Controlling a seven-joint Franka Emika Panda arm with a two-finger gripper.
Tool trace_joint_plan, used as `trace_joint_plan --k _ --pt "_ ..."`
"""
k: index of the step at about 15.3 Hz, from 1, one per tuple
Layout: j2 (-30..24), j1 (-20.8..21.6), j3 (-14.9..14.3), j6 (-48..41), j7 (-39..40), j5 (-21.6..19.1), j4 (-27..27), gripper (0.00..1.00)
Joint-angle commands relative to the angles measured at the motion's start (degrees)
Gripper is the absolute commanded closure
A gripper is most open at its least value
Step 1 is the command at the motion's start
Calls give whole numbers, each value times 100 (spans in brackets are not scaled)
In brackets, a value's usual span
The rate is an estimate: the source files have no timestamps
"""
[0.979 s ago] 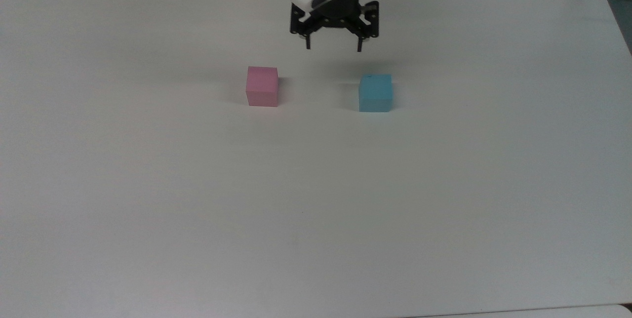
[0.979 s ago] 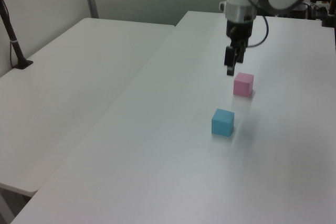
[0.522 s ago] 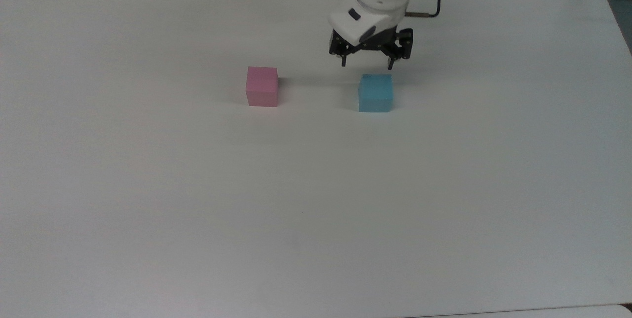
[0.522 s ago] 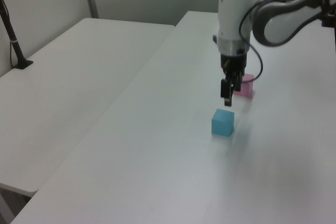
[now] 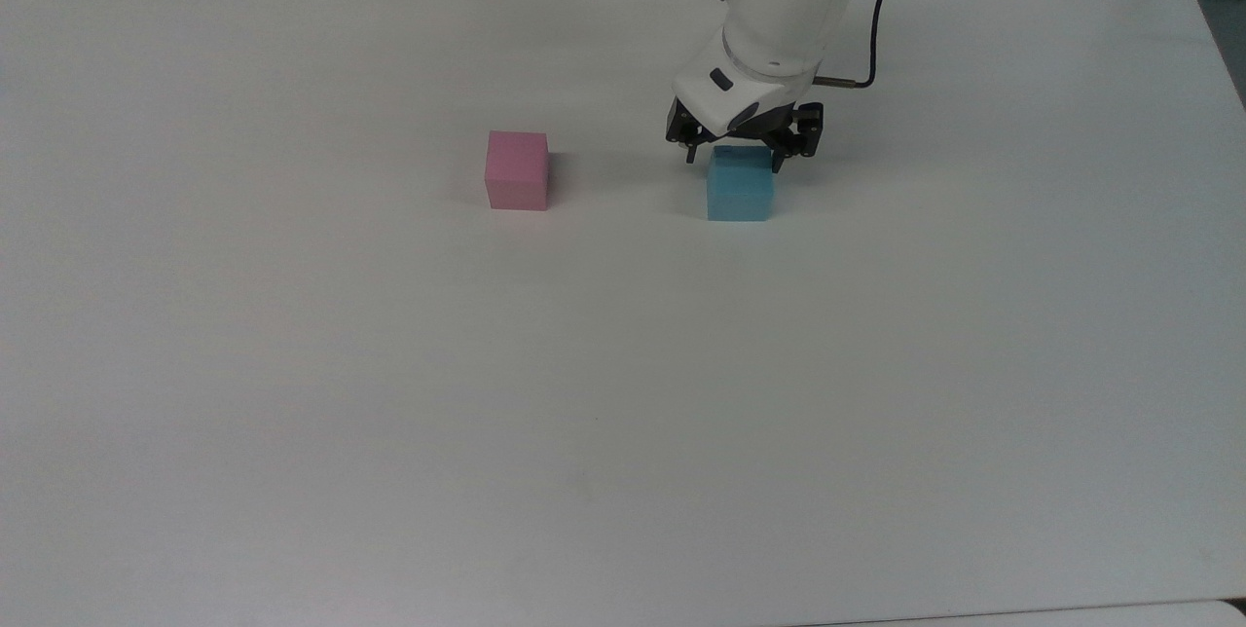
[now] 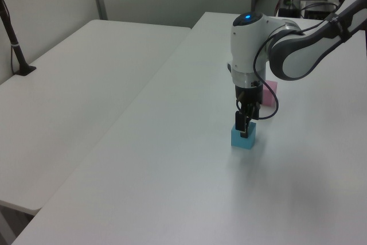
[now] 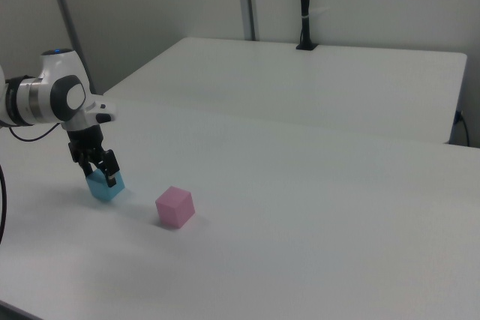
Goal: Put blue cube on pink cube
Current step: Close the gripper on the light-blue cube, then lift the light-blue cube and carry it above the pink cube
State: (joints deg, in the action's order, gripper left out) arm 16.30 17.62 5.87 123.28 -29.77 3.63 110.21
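Straddling small sky-blue matte cube [image 5: 740,187] in top view, black two-finger gripper [image 5: 736,158] stood spread wide, one finger per side, cube resting on white table [image 5: 623,393] nearer far edge. Small pastel pink matte cube [image 5: 517,170] sat apart toward top view's left.
Left view: gripper [image 6: 243,131] low over blue cube [image 6: 243,137]; pink cube [image 6: 269,92] behind arm.
Right view: blue cube [image 7: 105,186] near the right view's left edge, pink cube [image 7: 175,207] beside.

White table [image 5: 623,393], perhaps another [image 7: 322,80] beside

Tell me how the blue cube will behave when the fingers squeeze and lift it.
The blue cube looks like a stiff block, so it should hold its shape. Its flat faces rest squarely on the table, so rolling seems unlikely. The matte sides probably give the open gripper decent friction.
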Motion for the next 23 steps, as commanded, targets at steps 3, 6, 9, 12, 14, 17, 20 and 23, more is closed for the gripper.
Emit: trace_joint_plan --k 3,6,9,12,14,17,20,23 --pt "93 110 -33 73 -134 234 -96 30" --pt "76 110 -33 64 -64 234 -105 68" --pt "-169 75 -33 -32 128 243 -105 69" --pt "-626 -56 -42 -585 243 243 -105 69" --pt "-934 -232 -33 -875 349 226 -113 68" --pt "-1383 -688 -33 -1647 577 147 -507 68" --pt "-1559 -1154 -68 -2053 858 42 -798 68" --pt "-1595 -1436 -121 -2036 1096 41 -808 68"
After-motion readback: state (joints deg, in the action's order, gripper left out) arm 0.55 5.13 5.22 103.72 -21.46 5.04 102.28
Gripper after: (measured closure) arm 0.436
